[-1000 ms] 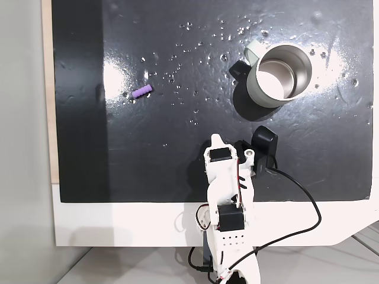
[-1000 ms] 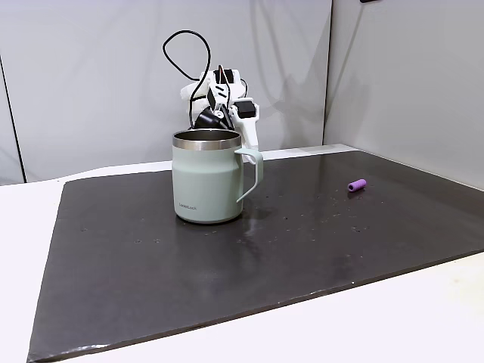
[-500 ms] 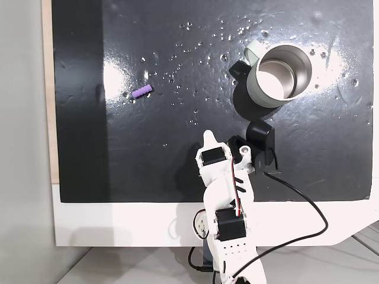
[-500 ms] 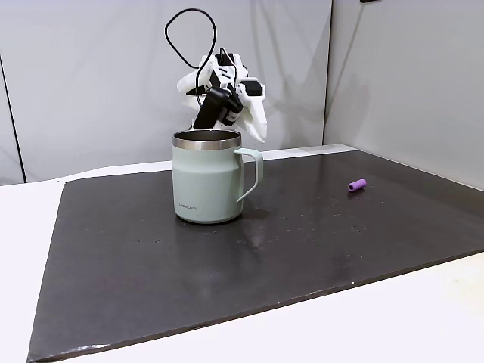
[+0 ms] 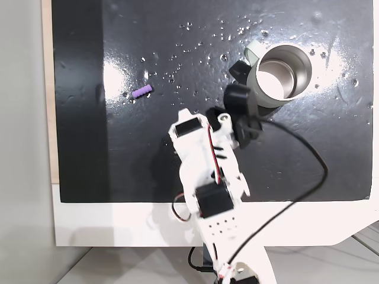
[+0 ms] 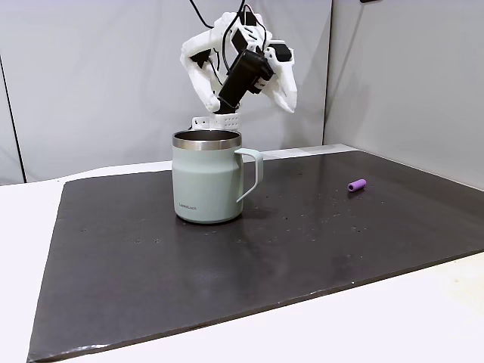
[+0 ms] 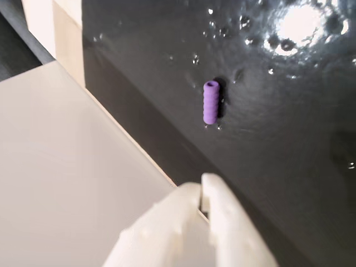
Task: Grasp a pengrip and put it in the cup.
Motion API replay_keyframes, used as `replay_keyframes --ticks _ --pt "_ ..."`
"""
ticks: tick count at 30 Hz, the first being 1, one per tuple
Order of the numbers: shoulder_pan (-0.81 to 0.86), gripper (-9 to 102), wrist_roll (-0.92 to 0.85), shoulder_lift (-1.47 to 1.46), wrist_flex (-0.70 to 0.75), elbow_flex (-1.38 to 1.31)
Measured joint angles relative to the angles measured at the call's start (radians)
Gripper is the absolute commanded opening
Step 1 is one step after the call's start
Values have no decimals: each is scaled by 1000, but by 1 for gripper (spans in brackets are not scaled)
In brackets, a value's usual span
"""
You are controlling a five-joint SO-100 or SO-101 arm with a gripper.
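Observation:
The pengrip [image 5: 141,92], a tiny light-purple ribbed cylinder, lies on the black mat's left part in a fixed view from above. A side-on fixed view shows the pengrip [image 6: 357,184] far right of the cup. The cup [image 5: 259,94] stands upright at the mat's upper right, steel inside, pale grey-green outside [image 6: 206,181], handle to the upper left. My gripper [image 6: 290,104] hangs high in the air behind and above the cup, tilted down toward the pengrip's side. In the wrist view the white gripper [image 7: 200,186] is shut with nothing held, and the pengrip [image 7: 211,102] lies well ahead of it.
The black mat [image 5: 177,53] covers most of the white table [image 5: 118,225]; its surface carries small shiny specks. A black wrist camera [image 5: 240,103] and a looping cable [image 5: 314,171] hang off the arm close to the cup. A wooden strip [image 5: 47,89] borders the mat's left edge.
The arm has risen from low behind the cup to well above it and swung left toward the pengrip. Cup and pengrip have not moved.

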Motion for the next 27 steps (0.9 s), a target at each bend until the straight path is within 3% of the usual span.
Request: replay_keyframes --ticks 12,27 --pt "-20 0 172 -598 127 -512" --pt "-14 0 290 -1095 331 -985"
